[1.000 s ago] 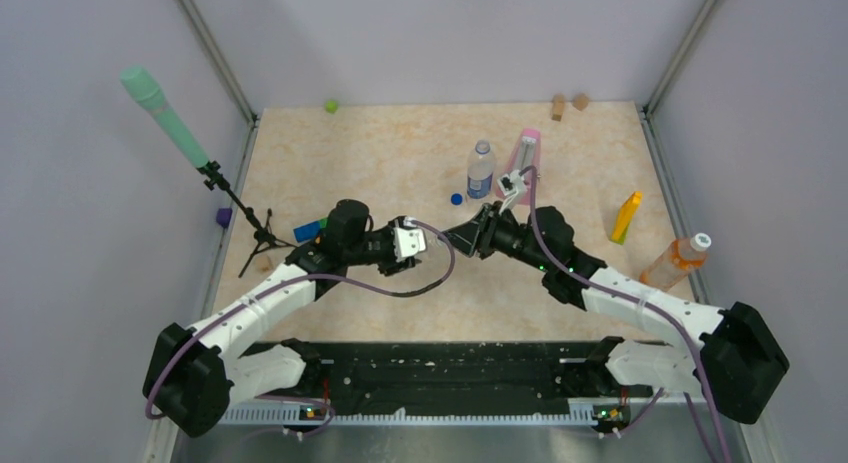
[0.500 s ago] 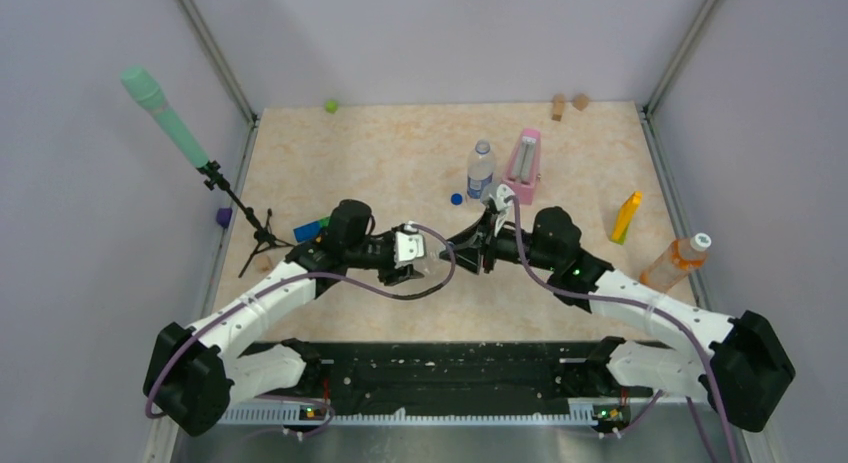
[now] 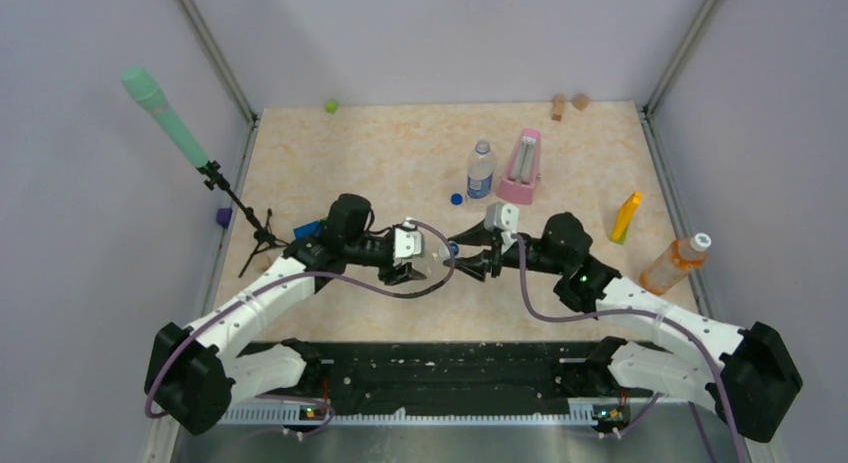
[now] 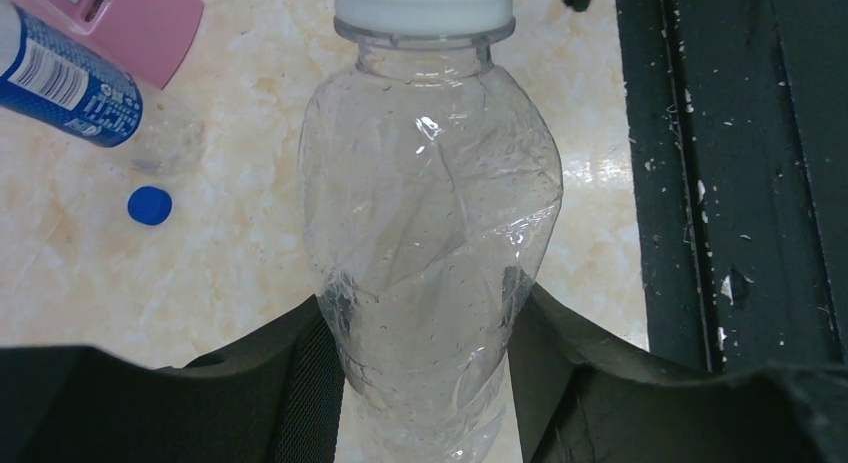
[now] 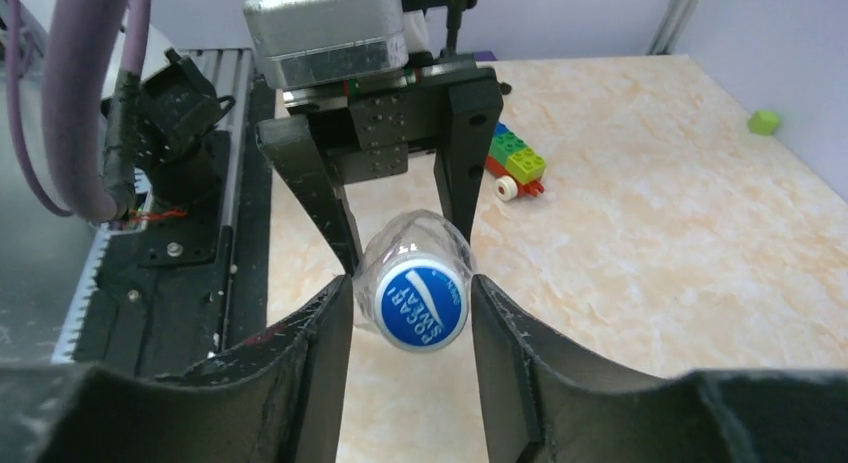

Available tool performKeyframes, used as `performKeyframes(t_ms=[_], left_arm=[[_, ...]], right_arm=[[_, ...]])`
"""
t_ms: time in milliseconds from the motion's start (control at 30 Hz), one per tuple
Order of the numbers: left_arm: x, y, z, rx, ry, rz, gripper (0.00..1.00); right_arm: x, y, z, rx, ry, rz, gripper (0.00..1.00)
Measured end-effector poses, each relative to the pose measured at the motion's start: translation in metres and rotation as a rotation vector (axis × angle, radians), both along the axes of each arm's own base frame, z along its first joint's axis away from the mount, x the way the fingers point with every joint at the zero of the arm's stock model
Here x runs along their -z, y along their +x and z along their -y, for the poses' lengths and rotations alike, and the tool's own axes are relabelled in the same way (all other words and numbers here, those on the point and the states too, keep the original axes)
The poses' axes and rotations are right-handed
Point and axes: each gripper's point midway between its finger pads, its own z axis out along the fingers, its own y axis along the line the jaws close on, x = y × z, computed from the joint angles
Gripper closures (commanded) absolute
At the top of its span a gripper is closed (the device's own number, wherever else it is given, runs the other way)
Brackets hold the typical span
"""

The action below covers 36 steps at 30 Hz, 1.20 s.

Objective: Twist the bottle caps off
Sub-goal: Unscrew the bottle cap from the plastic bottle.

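My left gripper (image 4: 425, 333) is shut on the body of a plain clear bottle (image 4: 430, 213), held level above the table with its neck toward the right arm. Its cap (image 5: 421, 305) is white with a blue printed top. My right gripper (image 5: 410, 293) faces it, with a finger on each side of the cap and a thin gap at both, so it stands open. In the top view the two grippers meet at mid-table (image 3: 452, 251). A short blue-labelled bottle (image 3: 481, 170) stands behind, a loose dark blue cap (image 3: 456, 197) beside it. An orange bottle (image 3: 676, 262) with a white cap stands at the right.
A pink metronome (image 3: 521, 168) stands next to the labelled bottle. A yellow object (image 3: 627, 217) is at the right, toy bricks (image 3: 308, 229) and a microphone stand (image 3: 240, 208) at the left. A green cube (image 3: 331, 106) and wooden blocks (image 3: 570, 104) sit at the back. The black rail (image 4: 720, 183) runs along the near edge.
My right gripper has rolled its wrist and moved slightly toward the near edge, bringing its fingers to either side of the bottle's cap. The left arm with the bottle has barely moved.
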Motion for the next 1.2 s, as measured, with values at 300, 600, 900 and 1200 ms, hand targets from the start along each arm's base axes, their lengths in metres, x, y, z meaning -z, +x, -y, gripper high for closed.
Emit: performKeyframes(t_ms=[300, 600, 900, 1200], left_arm=[[-0.008, 0.022, -0.009, -0.103, 0.020, 0.091, 1.00], [-0.012, 0.033, -0.014, -0.157, 0.020, 0.158, 1.00], [-0.012, 0.040, -0.018, -0.190, 0.041, 0.206, 1.00], [-0.013, 0.043, -0.017, -0.202, 0.047, 0.228, 1.00]], right_arm=[[-0.002, 0.005, 0.006, 0.102, 0.131, -0.185, 0.40], [-0.024, 0.029, 0.017, 0.307, 0.349, -0.531, 0.45], [-0.015, 0.042, 0.012, 0.377, 0.452, -0.857, 0.41], [-0.004, 0.049, 0.001, 0.403, 0.423, -0.960, 0.46]])
